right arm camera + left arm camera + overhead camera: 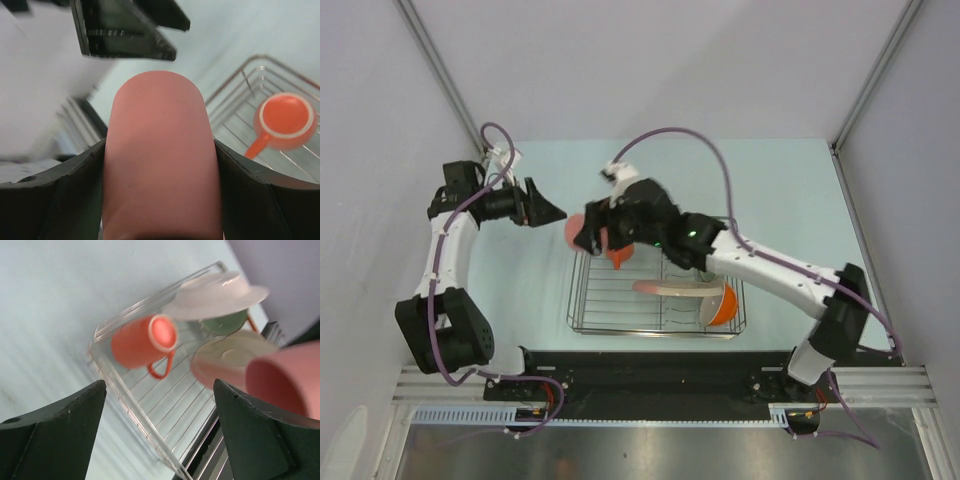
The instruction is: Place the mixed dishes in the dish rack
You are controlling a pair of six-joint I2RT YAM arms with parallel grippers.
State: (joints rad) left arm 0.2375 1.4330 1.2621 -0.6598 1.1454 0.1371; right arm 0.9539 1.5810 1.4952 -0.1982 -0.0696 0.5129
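My right gripper is shut on the small pink cup and holds it in the air just off the far left corner of the chrome wire dish rack. In the right wrist view the cup fills the space between the fingers. The orange mug lies in the rack's far left part, also in the left wrist view and the right wrist view. The white bowl, sage green bowl and pink-and-cream plate stand in the rack. The orange bowl sits at its right end. My left gripper is open and empty, pointing at the cup.
The rack stands on a pale blue table with grey walls on three sides. A black rail runs along the near edge below the rack. The left gripper's fingers show just beyond the cup in the right wrist view.
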